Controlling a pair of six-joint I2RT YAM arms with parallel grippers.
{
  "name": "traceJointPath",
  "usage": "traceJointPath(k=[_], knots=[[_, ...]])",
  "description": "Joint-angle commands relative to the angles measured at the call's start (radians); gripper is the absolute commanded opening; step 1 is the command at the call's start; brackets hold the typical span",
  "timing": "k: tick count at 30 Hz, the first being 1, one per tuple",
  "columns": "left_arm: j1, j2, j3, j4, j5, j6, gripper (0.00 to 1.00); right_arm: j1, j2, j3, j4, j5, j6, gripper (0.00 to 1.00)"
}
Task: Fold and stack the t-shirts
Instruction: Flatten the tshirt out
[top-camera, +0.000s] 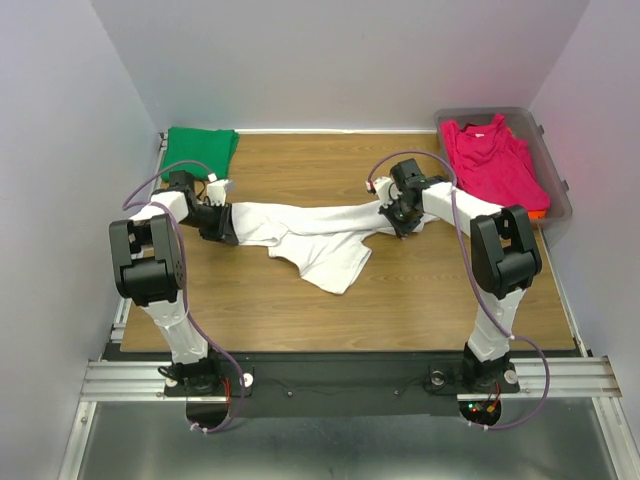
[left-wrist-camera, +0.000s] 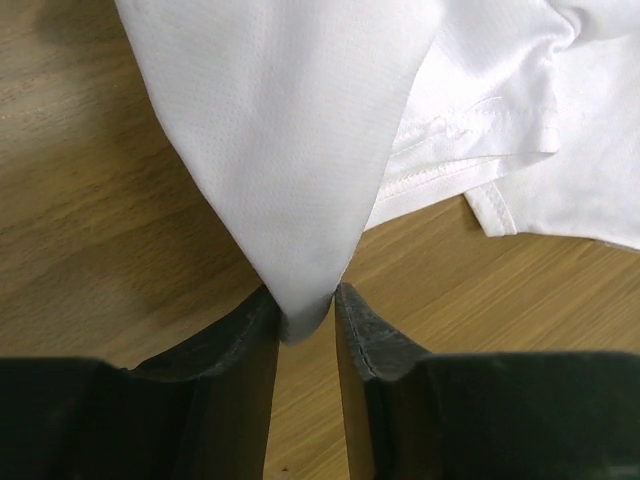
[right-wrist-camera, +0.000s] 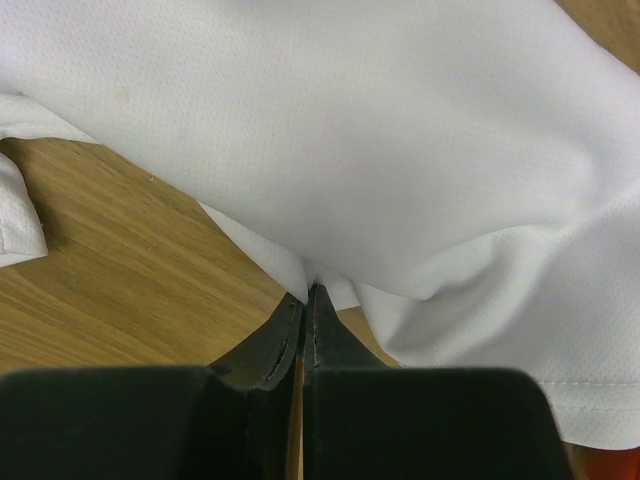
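Note:
The white t-shirt (top-camera: 320, 235) is stretched across the middle of the wooden table, with a loose part hanging toward the front. My left gripper (top-camera: 228, 232) pinches its left end; in the left wrist view the cloth's tip (left-wrist-camera: 300, 150) sits between the jaws (left-wrist-camera: 305, 295). My right gripper (top-camera: 398, 222) is shut on its right end, and the cloth (right-wrist-camera: 350, 130) bunches at the closed jaws (right-wrist-camera: 305, 292). The green t-shirt (top-camera: 200, 150) lies at the back left corner. The magenta-pink t-shirt (top-camera: 495, 160) lies in the tub, with a sliver of the orange one (top-camera: 541, 212) under it.
A clear plastic tub (top-camera: 560, 185) stands at the back right corner. White walls close in the table (top-camera: 400, 300) on three sides. The arms' bases and a metal rail run along the near edge.

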Motion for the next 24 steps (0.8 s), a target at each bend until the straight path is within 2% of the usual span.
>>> traceJointPath(k=[1,2,3,7,11,14,24], knots=[[0.002,-0.004,0.036,0.009,0.053,-0.023,0.13,0.004,-0.047,0.051,-0.018,0.003,0.005,0.01],[0.006,-0.009,0.045,-0.001,0.064,-0.02,0.05,0.004,-0.05,0.056,-0.02,0.008,0.005,0.0],[0.01,-0.016,0.056,-0.029,0.079,-0.014,0.0,0.004,-0.055,0.06,-0.026,0.01,0.007,0.01],[0.065,-0.088,0.154,-0.107,0.188,-0.026,0.0,-0.022,-0.096,0.129,-0.043,0.019,0.002,0.01],[0.084,-0.128,0.29,-0.173,0.23,-0.046,0.0,-0.054,-0.133,0.224,-0.073,0.013,-0.003,0.01],[0.084,-0.125,0.332,-0.212,0.251,-0.071,0.0,-0.06,-0.15,0.264,-0.089,0.02,-0.013,0.01],[0.104,-0.158,0.27,-0.195,0.323,-0.175,0.0,-0.069,-0.17,0.301,-0.104,0.04,-0.033,0.01]])
